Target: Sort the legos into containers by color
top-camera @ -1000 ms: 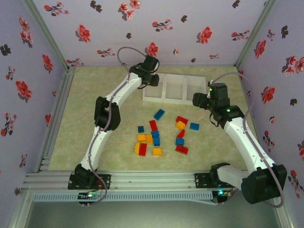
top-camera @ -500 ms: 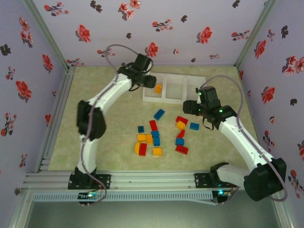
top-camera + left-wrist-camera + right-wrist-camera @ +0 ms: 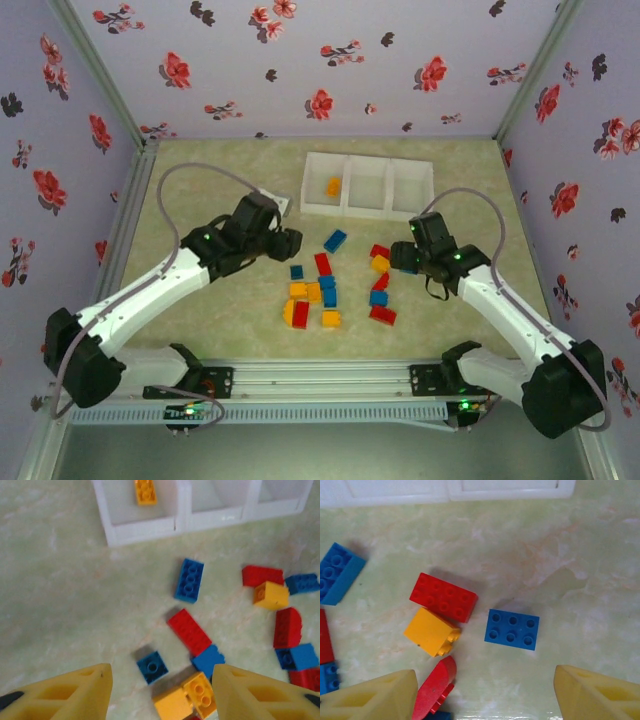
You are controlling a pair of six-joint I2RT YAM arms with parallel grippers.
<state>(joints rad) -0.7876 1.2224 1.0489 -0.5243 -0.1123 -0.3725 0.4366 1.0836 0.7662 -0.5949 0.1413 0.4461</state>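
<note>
One orange-yellow brick (image 3: 333, 186) is lodged in the left compartment of the white tray (image 3: 365, 212), toward that compartment's right side. The tray is set at the far side of the table (image 3: 200, 190), its three compartments in a row. The loose bricks (image 3: 335, 285), red, blue and orange-yellow, are scattered on the table nearer the arms, apart from the tray's wall.

Left gripper (image 3: 290, 243): held over the table at the left of the scatter. Its jaws are spread and nothing is pinched between them. In the left wrist view its yellow fingers (image 3: 75, 692) are seen either side of a small blue brick (image 3: 152, 667) and an orange-yellow pair (image 3: 187, 702) lying on the table. A long blue brick (image 3: 189, 580) and a long red brick (image 3: 189, 631) are found further on, toward the tray.

Right gripper (image 3: 400, 258): held over the right edge of the scatter, jaws spread, nothing gripped. In the right wrist view a blue brick (image 3: 512, 629) is seen flat on the table ahead of the gap. To its left, a red brick (image 3: 443, 597) is touched by a yellow brick (image 3: 431, 631).
</note>
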